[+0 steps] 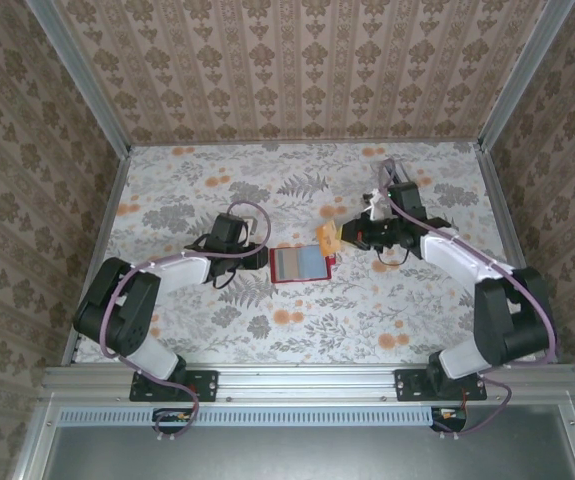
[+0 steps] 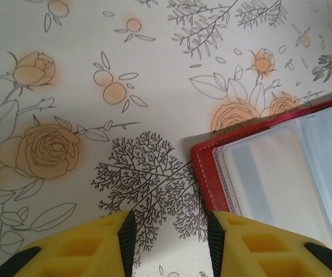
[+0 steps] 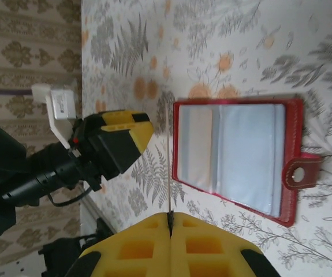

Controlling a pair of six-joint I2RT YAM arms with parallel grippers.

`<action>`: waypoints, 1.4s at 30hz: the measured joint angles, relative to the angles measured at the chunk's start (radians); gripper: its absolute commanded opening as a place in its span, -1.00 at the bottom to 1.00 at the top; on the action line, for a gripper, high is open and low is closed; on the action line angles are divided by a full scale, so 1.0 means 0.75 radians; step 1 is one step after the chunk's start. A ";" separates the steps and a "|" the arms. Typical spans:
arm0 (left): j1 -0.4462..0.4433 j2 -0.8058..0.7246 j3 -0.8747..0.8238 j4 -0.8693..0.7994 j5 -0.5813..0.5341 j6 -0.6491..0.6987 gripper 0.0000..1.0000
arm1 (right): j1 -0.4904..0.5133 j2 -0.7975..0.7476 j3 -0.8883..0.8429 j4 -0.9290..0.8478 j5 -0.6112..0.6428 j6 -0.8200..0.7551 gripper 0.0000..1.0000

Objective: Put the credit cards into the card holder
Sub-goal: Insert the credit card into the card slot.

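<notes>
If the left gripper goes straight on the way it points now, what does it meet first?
Probably the card holder: its red corner lies just ahead of one finger of the left gripper. Depth is unclear.

light: bright, even | shadows: soft | sheen: card holder (image 2: 272, 173) plastic

card holder (image 1: 298, 264) between left tool (image 1: 263, 256), right tool (image 1: 329, 238)

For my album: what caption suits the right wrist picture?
Right gripper pinches a credit card edge-on near the open red card holder.
</notes>
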 measured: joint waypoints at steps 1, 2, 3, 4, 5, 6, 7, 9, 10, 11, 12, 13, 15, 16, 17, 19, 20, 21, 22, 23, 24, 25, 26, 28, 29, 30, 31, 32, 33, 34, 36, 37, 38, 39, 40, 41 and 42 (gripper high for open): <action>0.000 0.000 0.000 -0.001 -0.002 0.000 -0.20 | 0.013 0.045 -0.007 0.026 -0.018 0.011 -1.00; 0.000 0.000 0.000 -0.001 -0.002 0.000 -0.20 | 0.026 0.082 -0.017 0.049 -0.030 0.017 -1.00; 0.000 -0.001 0.001 -0.002 -0.002 0.001 -0.20 | 0.042 0.122 -0.031 0.067 -0.037 0.022 -1.00; 0.000 -0.001 0.001 -0.002 -0.001 0.001 -0.19 | 0.054 0.152 -0.043 0.081 -0.042 0.027 -1.00; 0.000 -0.001 0.001 -0.001 -0.001 0.001 -0.19 | 0.063 0.181 -0.051 0.094 -0.046 0.033 -1.00; -0.003 -0.002 0.000 0.001 0.000 0.001 -0.19 | 0.073 0.209 -0.056 0.109 -0.053 0.041 -1.00; -0.006 -0.004 -0.004 0.007 -0.001 0.001 -0.19 | 0.079 0.234 -0.063 0.128 -0.060 0.047 -1.00; -0.008 -0.007 -0.006 0.010 0.003 0.001 -0.20 | 0.084 0.268 -0.071 0.163 -0.065 0.054 -1.00; -0.010 -0.007 -0.006 0.010 0.005 0.001 -0.20 | 0.086 0.281 -0.076 0.189 -0.065 0.057 -1.00; -0.013 -0.007 -0.006 0.009 0.009 0.001 -0.20 | 0.089 0.289 -0.078 0.204 -0.065 0.060 -1.00; -0.015 -0.007 -0.006 0.009 0.010 0.001 -0.20 | 0.089 0.294 -0.081 0.221 -0.065 0.061 -1.00; -0.015 -0.007 -0.006 0.009 0.014 0.001 -0.20 | 0.089 0.297 -0.082 0.233 -0.065 0.064 -1.00; -0.018 -0.007 -0.008 0.011 0.010 0.000 -0.21 | 0.091 0.322 -0.079 0.277 -0.071 0.072 -1.00; -0.018 -0.007 -0.008 0.010 0.008 0.000 -0.21 | 0.092 0.348 -0.073 0.306 -0.073 0.076 -1.00; -0.020 -0.007 -0.008 0.009 0.008 0.000 -0.21 | 0.094 0.375 -0.072 0.332 -0.073 0.081 -1.00; -0.024 -0.007 -0.008 0.010 0.009 0.000 -0.22 | 0.094 0.425 -0.073 0.365 -0.075 0.090 -1.00; -0.026 -0.007 -0.008 0.009 0.009 0.000 -0.21 | 0.095 0.441 -0.073 0.380 -0.078 0.097 -1.00; -0.031 -0.007 -0.008 0.010 0.009 0.000 -0.21 | 0.095 0.457 -0.073 0.398 -0.085 0.104 -1.00; -0.034 -0.007 -0.008 0.010 0.008 -0.001 -0.21 | 0.095 0.466 -0.073 0.410 -0.091 0.109 -1.00; -0.034 -0.007 -0.008 0.010 0.008 -0.001 -0.21 | 0.095 0.469 -0.073 0.420 -0.094 0.111 -1.00; -0.035 -0.007 -0.008 0.010 0.009 -0.001 -0.22 | 0.095 0.469 -0.073 0.431 -0.095 0.114 -1.00; -0.035 -0.007 -0.008 0.009 0.009 -0.001 -0.22 | 0.096 0.469 -0.073 0.450 -0.098 0.116 -1.00; -0.035 -0.007 -0.008 0.010 0.010 -0.001 -0.22 | 0.097 0.469 -0.073 0.467 -0.101 0.120 -1.00; -0.036 -0.006 -0.008 0.010 0.009 -0.003 -0.28 | 0.102 0.472 -0.073 0.504 -0.104 0.125 -1.00; -0.037 -0.006 -0.008 0.010 0.009 -0.007 -0.33 | 0.103 0.472 -0.073 0.516 -0.104 0.126 -1.00; -0.040 -0.001 -0.008 0.010 0.010 -0.010 -0.38 | 0.106 0.472 -0.073 0.525 -0.105 0.125 -1.00; -0.042 0.009 -0.004 0.009 0.013 -0.013 -0.43 | 0.108 0.472 -0.073 0.534 -0.104 0.124 -1.00; -0.043 0.021 -0.001 0.009 0.017 -0.015 -0.46 | 0.110 0.472 -0.073 0.543 -0.104 0.123 -1.00; -0.044 0.039 0.006 0.008 0.026 -0.016 -0.47 | 0.111 0.472 -0.074 0.551 -0.104 0.122 -1.00; -0.044 0.055 0.009 0.011 0.037 -0.016 -0.48 | 0.110 0.472 -0.074 0.559 -0.104 0.122 -1.00; -0.044 0.074 0.010 0.011 0.049 -0.020 -0.50 | 0.111 0.472 -0.075 0.577 -0.105 0.121 -1.00; -0.044 0.080 0.010 0.011 0.050 -0.021 -0.51 | 0.111 0.472 -0.075 0.584 -0.105 0.119 -1.00; -0.044 0.082 0.010 0.011 0.051 -0.021 -0.52 | 0.111 0.472 -0.075 0.586 -0.105 0.118 -1.00; -0.044 0.084 0.010 0.011 0.054 -0.021 -0.54 | 0.111 0.473 -0.075 0.590 -0.104 0.117 -1.00; -0.044 0.086 0.011 0.010 0.058 -0.022 -0.54 | 0.111 0.476 -0.075 0.595 -0.105 0.113 -1.00; -0.044 0.087 0.011 0.011 0.061 -0.021 -0.54 | 0.111 0.480 -0.075 0.600 -0.105 0.110 -1.00; -0.044 0.088 0.011 0.011 0.062 -0.022 -0.54 | 0.111 0.488 -0.075 0.606 -0.104 0.106 -1.00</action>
